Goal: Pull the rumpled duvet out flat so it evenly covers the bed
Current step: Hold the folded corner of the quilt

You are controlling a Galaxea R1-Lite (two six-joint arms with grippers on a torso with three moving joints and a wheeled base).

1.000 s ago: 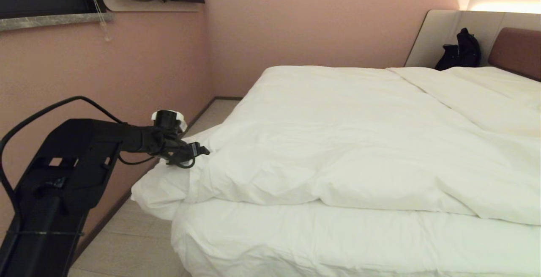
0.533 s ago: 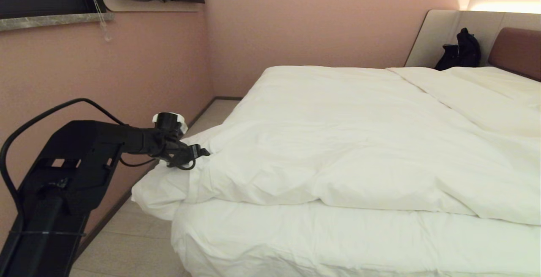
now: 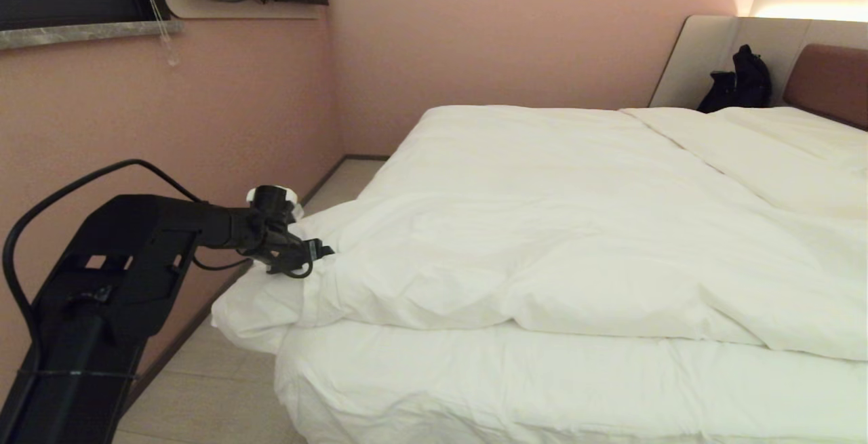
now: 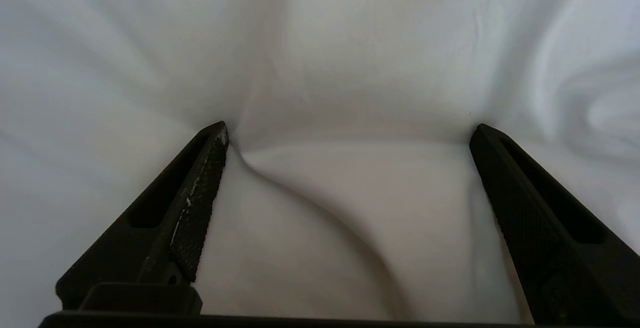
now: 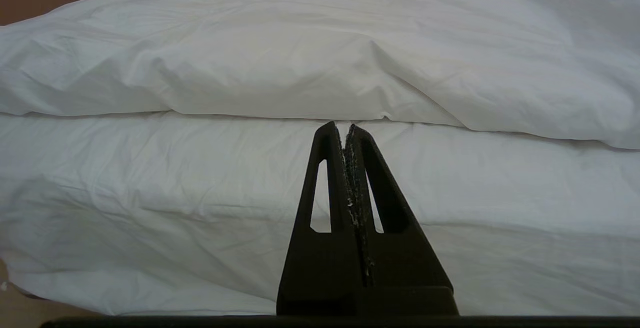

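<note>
Nearest the robot, the right gripper point(image 5: 345, 127) hangs parked low in front of the near long side of the bed point(image 3: 475, 390), its 2 fingers pressed together on nothing, aimed at the line where the duvet's lower edge meets the mattress sheet point(image 5: 320, 203); a little farther, the left gripper point(image 3: 319, 251) reaches out over the near left corner of the bed, its jaws spread wide and both fingertips point(image 4: 220, 132) dimpling the cloth of the duvet point(image 3: 542, 227), with a soft bulge and 1 curved crease between them; the duvet itself lies bunched short of that side, its puffy fold sitting well back from the mattress edge while the corner droops off the left side toward the floor point(image 3: 203, 390); beyond that it runs smoother toward the headboard point(image 3: 827, 81), where a black bag point(image 3: 739, 81) leans. The risk, as I judge it, is a thin pinch: if the jaws close on the cover alone, the filling may stay put and the fabric slide free under a pull; tugging from this 1 corner may also skew the duvet sideways, leaving the far side short and more cloth spilling off the left edge.
</note>
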